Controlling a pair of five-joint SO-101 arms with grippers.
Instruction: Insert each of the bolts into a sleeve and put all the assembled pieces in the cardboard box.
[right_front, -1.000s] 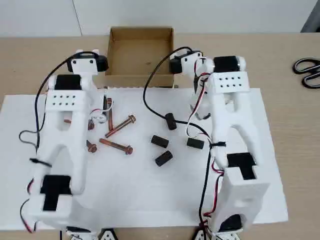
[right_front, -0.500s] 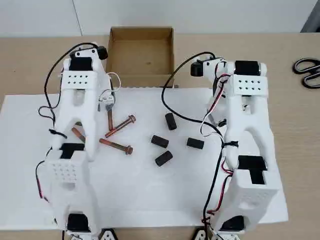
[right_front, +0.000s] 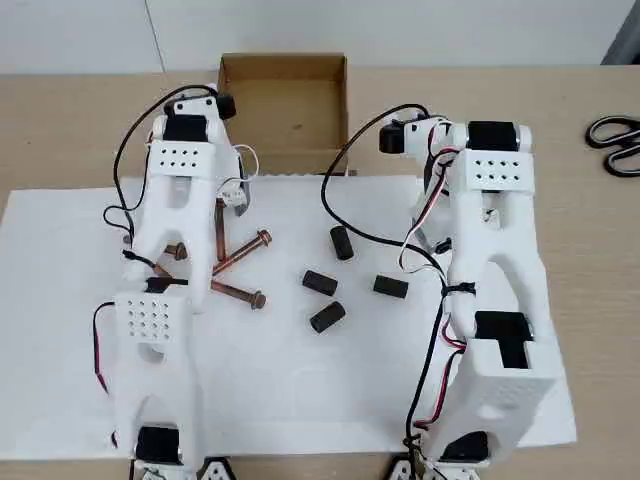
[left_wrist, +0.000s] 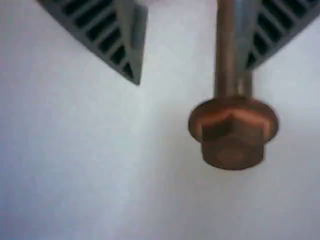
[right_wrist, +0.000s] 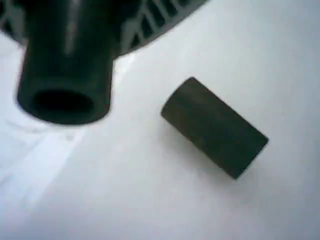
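Several copper bolts lie on the white sheet: one (right_front: 220, 232) points away from the cardboard box (right_front: 222, 110), two more (right_front: 241, 251) (right_front: 232, 292) lie in a V beside it. My left gripper (right_front: 228, 203) hangs over the first bolt. In the left wrist view this gripper (left_wrist: 192, 72) is open, and the bolt (left_wrist: 232, 131) lies against one finger with its hex head past the tips. Several black sleeves (right_front: 320, 282) lie mid-sheet. My right gripper (right_front: 437, 240) is shut on a sleeve (right_wrist: 62, 85) whose open end shows. Another sleeve (right_wrist: 215, 127) lies just beyond it.
The box stands open at the back edge of the sheet (right_front: 300, 390), between the two arms. Scissors (right_front: 615, 140) lie on the wooden table at the far right. Cables loop over both arms. The front half of the sheet is bare.
My left arm has straightened forward and its gripper has shifted right, toward the box, over the same bolt. The right arm moved right, then kept still. Bolts and loose sleeves have not moved.
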